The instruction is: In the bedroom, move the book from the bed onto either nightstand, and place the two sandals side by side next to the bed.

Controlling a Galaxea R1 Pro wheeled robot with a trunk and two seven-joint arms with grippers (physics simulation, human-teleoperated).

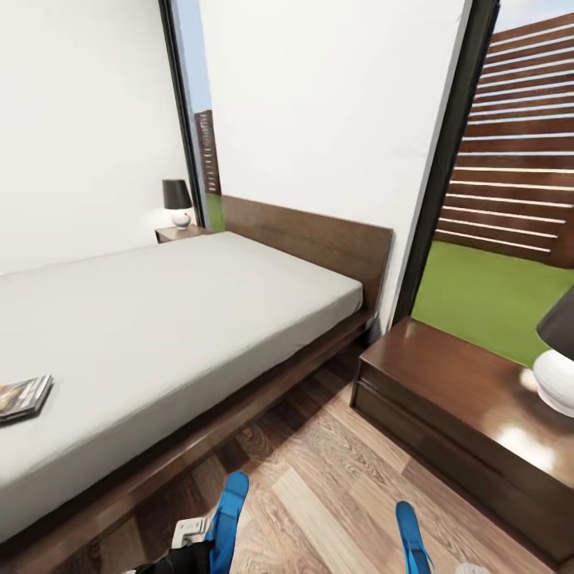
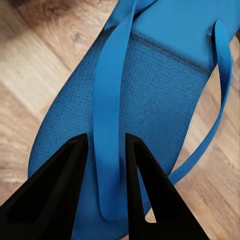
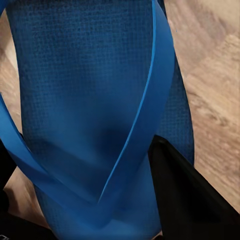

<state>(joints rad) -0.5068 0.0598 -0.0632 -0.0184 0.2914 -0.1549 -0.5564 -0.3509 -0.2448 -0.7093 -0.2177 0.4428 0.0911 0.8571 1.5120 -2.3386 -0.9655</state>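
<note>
I am holding one blue sandal in each pincer, low over the wood-plank floor (image 1: pixel 319 478) beside the bed (image 1: pixel 159 319). From the head camera, the left sandal (image 1: pixel 227 510) is running lengthwise away from me, its far end toward the bed frame; the right sandal (image 1: pixel 412 536) is lying roughly parallel, well apart from it. The left gripper (image 2: pixel 106 150) is sitting nearly closed, its black fingers (image 2: pixel 60 190) pinching a flat rubbery strap over the textured sole. At the right gripper (image 3: pixel 100 200), one dark finger (image 3: pixel 185 195) is pressing beside the strap; I cannot tell how wide it stands. The book (image 1: pixel 24 396) is lying flat on the smooth grey mattress, and the glossy nightstand (image 1: pixel 446 383) is standing at my right.
</note>
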